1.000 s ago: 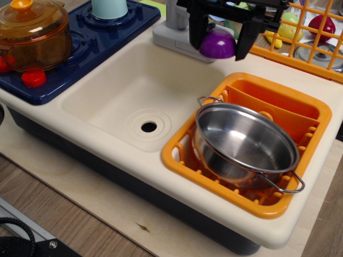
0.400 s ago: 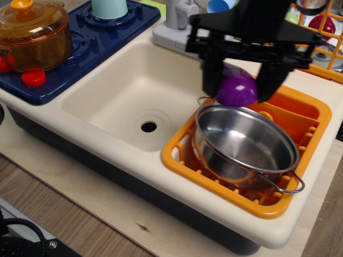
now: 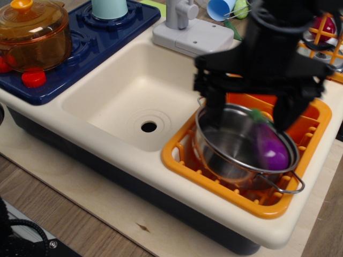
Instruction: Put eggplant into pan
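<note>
Toy kitchen unit on wooden desk (image 3: 64, 187), one view. Gripper (image 3: 251, 115): black, motion-blurred, hanging over the pan; jaws spread apart, nothing pinched btwn them. Eggplant (image 3: 269, 144): purple, green stem cap pointing up-left, blurred; sits inside the pan's outline against its right inner wall, clear of both jaws (can't tell whether it is resting on the bottom or in the air). Pan (image 3: 236, 147): shiny steel, two wire loop handles, tilted, seated in orange dish rack (image 3: 182, 155) at right of unit. Sink basin (image 3: 134, 91): cream, w/ round drain hole, left of rack. Faucet (image 3: 179, 13): grey, on its base behind basin. Stove top (image 3: 102, 37): dark blue, far left, carrying amber glass pot (image 3: 33, 35) w/ lid and orange knob, plus red knob (image 3: 34, 78) at front edge. Teal cup (image 3: 109, 7) at rear burner. Orange wire rack (image 3: 327, 37) top right, dark red toy fruit (image 3: 320, 24) behind its bars, partly hidden by arm.
</note>
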`<state>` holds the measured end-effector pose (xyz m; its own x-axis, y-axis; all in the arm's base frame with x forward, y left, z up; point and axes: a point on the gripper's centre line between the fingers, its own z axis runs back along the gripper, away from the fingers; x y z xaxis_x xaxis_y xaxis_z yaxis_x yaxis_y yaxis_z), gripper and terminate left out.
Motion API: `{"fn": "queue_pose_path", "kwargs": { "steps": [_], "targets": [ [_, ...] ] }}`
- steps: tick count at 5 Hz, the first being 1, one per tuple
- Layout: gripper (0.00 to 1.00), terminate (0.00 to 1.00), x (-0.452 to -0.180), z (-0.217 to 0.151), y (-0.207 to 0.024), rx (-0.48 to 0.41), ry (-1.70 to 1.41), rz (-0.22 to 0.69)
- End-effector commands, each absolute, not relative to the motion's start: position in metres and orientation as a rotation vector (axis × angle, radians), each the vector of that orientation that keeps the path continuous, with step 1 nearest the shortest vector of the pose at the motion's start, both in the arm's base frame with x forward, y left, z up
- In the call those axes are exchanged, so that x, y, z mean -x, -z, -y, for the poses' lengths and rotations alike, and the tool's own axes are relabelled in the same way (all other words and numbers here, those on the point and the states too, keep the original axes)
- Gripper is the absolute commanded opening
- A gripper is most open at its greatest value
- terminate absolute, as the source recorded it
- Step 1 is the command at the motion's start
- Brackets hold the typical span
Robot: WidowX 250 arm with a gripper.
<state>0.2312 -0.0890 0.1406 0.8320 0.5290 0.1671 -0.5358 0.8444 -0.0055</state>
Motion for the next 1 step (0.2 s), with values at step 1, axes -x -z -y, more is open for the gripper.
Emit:
{"fn": "queue_pose_path", "kwargs": {
  "steps": [1],
  "targets": [
    [1.00, 1.00, -0.2319, 0.0907, -0.1502, -0.011, -0.573, 0.197]
  ]
}}
